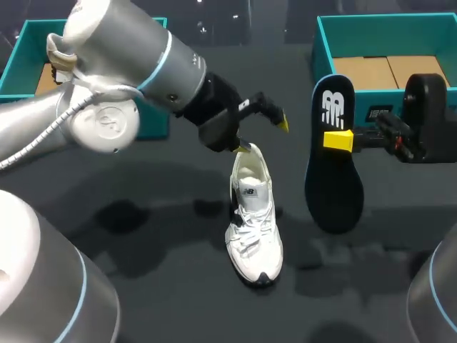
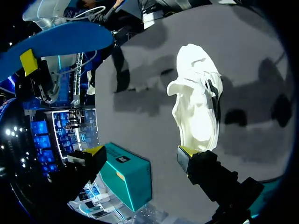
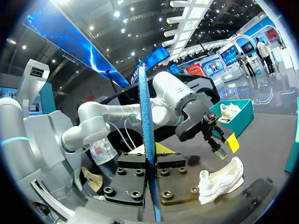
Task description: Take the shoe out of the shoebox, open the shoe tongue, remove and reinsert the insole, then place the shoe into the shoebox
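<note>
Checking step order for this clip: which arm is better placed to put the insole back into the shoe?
Right. The right pincer is shut on the insole, held beside the shoe. The left pincer is open and empty at the shoe's heel, likely better for steadying it.

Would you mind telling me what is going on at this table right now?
The right gripper is shut on the dark insole, holding it up beside the white sneaker. The left gripper is open, one finger at the sneaker's heel. The sneaker is out of the teal shoebox; the insole is not yet back in.
</note>
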### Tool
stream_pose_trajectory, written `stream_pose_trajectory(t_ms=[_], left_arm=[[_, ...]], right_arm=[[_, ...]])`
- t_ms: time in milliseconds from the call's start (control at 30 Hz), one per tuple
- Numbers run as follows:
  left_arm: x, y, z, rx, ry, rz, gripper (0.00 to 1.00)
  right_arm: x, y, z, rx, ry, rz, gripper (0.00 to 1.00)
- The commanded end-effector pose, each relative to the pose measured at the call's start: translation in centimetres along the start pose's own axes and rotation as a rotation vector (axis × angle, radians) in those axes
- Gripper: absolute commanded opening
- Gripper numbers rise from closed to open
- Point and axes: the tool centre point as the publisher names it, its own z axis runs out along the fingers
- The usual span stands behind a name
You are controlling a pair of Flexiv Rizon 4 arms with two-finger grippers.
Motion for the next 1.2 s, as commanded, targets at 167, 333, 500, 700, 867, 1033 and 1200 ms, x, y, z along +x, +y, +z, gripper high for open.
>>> stream_pose_trajectory(t_ms=[167, 333, 500, 700, 867, 1033, 1200], left_arm=[[-2.8, 0.5, -3.0, -0.035, -0.42, 0.067, 1.0], [-2.8, 0.5, -3.0, -0.035, -0.42, 0.067, 1.0], [-2.8, 0.5, -3.0, -0.035, -0.42, 0.067, 1.0], [-4.3, 1.0, -4.3, -0.052, -0.497, 0.059, 1.0], [-5.6, 1.0, -5.7, -0.06, -0.567, 0.048, 1.0], [-5.8, 0.9, -6.2, -0.049, -0.586, 0.049, 1.0], [-5.8, 0.9, -6.2, -0.049, -0.586, 0.049, 1.0]], right_arm=[[0.0, -0.1, 0.1, 0.0, -0.001, 0.001, 0.0], [0.0, -0.1, 0.1, 0.0, -0.001, 0.001, 0.0], [0.0, -0.1, 0.1, 0.0, -0.001, 0.001, 0.0], [0.0, -0.1, 0.1, 0.0, -0.001, 0.001, 0.0], [0.0, -0.1, 0.1, 0.0, -0.001, 0.001, 0.0], [0.0, -0.1, 0.1, 0.0, -0.001, 0.001, 0.0], [0.0, -0.1, 0.1, 0.0, -0.001, 0.001, 0.0]])
